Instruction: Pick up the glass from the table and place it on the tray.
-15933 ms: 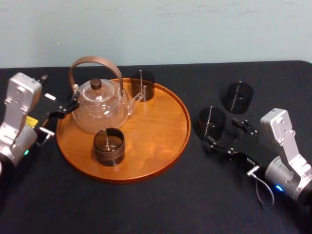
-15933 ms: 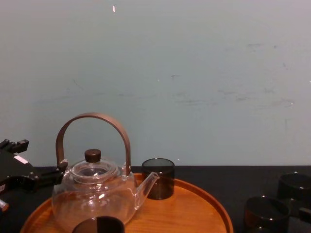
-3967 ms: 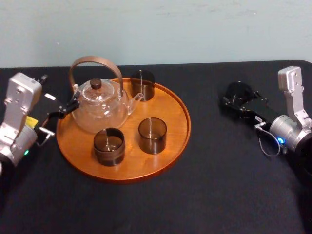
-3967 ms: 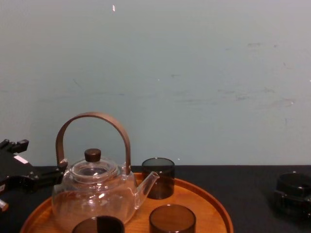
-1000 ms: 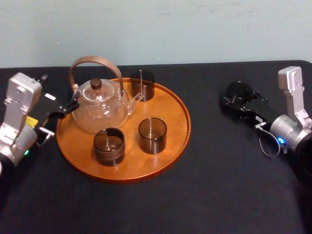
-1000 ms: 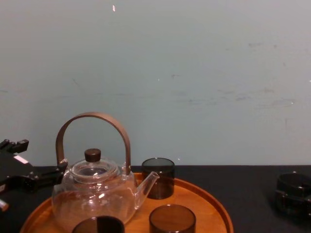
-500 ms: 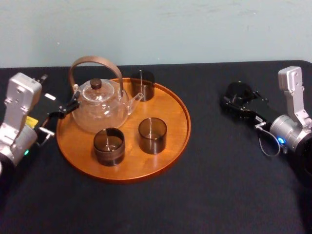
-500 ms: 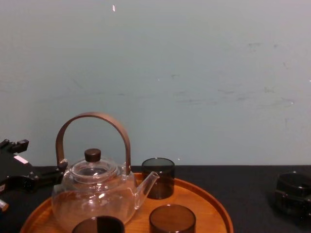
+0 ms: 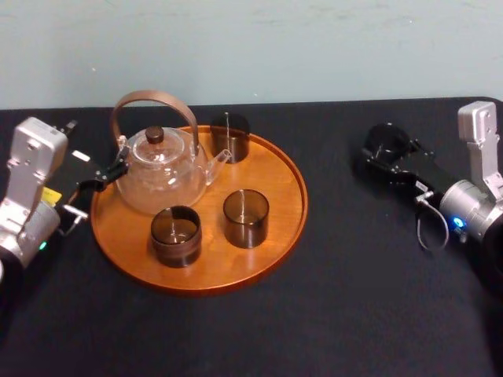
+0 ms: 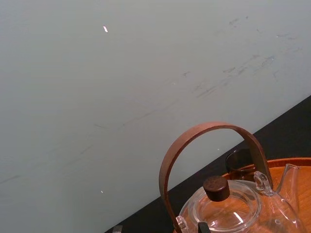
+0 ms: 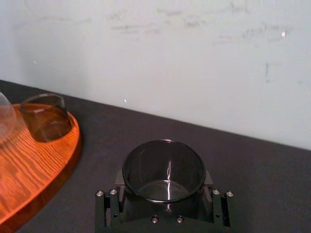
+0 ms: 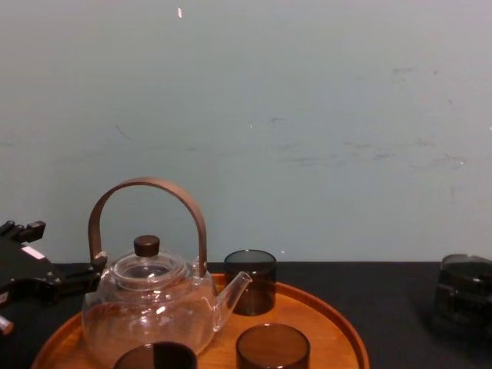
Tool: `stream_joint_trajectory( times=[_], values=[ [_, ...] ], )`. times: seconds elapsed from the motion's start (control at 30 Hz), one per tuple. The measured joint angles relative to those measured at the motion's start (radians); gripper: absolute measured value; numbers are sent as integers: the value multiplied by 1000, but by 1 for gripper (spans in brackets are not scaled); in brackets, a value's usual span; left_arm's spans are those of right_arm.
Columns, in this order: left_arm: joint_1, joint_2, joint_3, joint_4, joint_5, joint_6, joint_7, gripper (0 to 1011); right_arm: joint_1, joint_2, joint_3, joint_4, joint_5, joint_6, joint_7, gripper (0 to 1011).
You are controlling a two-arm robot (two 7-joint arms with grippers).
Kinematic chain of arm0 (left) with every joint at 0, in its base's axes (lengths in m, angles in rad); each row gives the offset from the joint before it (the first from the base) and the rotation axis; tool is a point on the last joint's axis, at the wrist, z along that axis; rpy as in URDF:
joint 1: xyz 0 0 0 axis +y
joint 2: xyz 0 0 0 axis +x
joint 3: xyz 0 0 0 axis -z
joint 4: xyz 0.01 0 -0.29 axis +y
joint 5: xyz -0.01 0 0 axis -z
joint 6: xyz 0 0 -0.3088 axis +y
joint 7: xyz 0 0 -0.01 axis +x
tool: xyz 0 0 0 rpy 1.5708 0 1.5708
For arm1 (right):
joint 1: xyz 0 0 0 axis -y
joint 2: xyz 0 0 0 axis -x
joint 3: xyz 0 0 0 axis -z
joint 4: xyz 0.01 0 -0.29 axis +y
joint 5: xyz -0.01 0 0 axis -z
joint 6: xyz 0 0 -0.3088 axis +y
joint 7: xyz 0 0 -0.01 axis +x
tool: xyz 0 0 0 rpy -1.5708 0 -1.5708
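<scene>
Well to the right of the tray, the right gripper stands over the black counter, its jaws pinching the glass from both sides, low on its wall. The glass is upright, mouth up, and well apart from the tray. Whether its base clears the counter cannot be told.

Right wrist view: the glass sits between the two black fingers, with the tray's rim and the rear glass off to one side.

Chest view: the glass appears beyond the tray's right rim, in front of the pale wall.

On the tray stand a clear teapot with a brown hoop handle at the left, the rear glass just by its spout, a middle glass near the tray's centre, and a front glass before the teapot.

The left gripper rests at the tray's left rim, close to the foot of the teapot's handle. It is spread.
</scene>
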Motion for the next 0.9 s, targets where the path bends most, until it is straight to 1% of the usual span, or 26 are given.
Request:
stream_joint_trajectory(
  times=[0.2, 0.3, 0.4, 0.5, 0.73, 0.8, 0.9],
  values=[
    [0, 0, 0, 0, 0, 0, 0, 1010, -30, 15, 5, -73, 16, 13, 4, 906],
    [0, 0, 0, 0, 0, 0, 0, 1010, -51, 25, 5, -128, 25, 25, 4, 906],
    [0, 0, 0, 0, 0, 0, 0, 1009, -60, 28, 1, -153, 29, 29, 3, 906],
    [0, 0, 0, 0, 0, 0, 0, 1010, -66, 28, -15, -181, 30, 34, 3, 906],
    [0, 0, 0, 0, 0, 0, 0, 1009, -60, 18, -50, -194, 26, 30, 10, 906],
    [0, 0, 0, 0, 0, 0, 0, 1010, -50, 10, -65, -187, 24, 23, 16, 906],
    [0, 0, 0, 0, 0, 0, 0, 1010, -40, 2, -77, -176, 24, 17, 25, 906]
  ],
)
